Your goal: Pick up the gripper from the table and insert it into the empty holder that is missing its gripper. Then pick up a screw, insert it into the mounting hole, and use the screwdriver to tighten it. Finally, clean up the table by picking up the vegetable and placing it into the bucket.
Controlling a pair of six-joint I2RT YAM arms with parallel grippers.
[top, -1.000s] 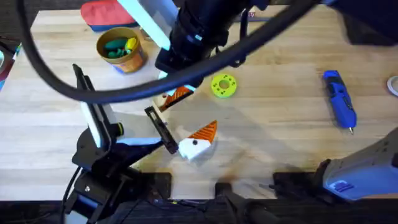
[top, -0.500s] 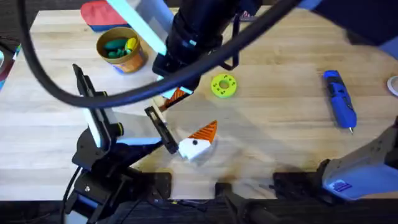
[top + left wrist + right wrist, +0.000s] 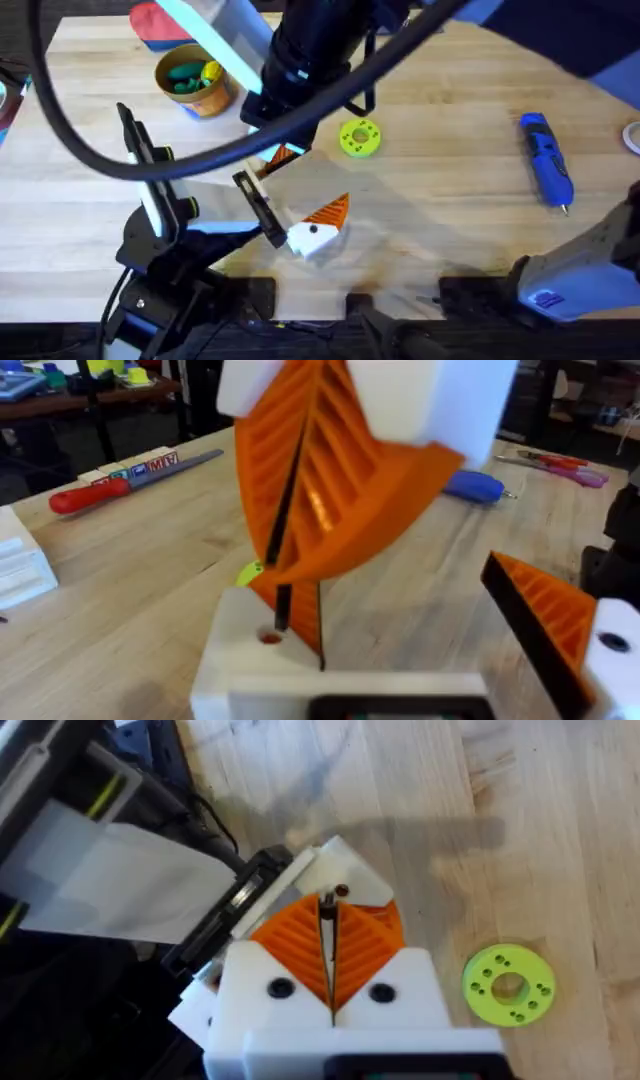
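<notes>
My left gripper (image 3: 300,190) stands open near the table's middle. One of its fingers is the white holder (image 3: 250,660), with a mounting hole on top and the orange gripper (image 3: 284,154) against it. The other finger carries an orange pad (image 3: 555,622). My right gripper (image 3: 330,925) has reached across and is shut on a thin dark screw (image 3: 283,600), which hangs just above that hole (image 3: 342,892). The blue screwdriver (image 3: 545,158) lies at the right. The yellow-orange bucket (image 3: 205,100) at the back left holds green and yellow vegetable-like pieces.
A green-and-yellow ring (image 3: 360,137) lies just right of the grippers. A red pouch (image 3: 160,22) sits behind the bucket. A red-handled file (image 3: 95,495) lies farther off. The right arm's body (image 3: 315,50) hangs large over the back middle.
The right arm has shifted a little to the left over the holder. The left arm, ring, screwdriver and bucket have stayed put.
</notes>
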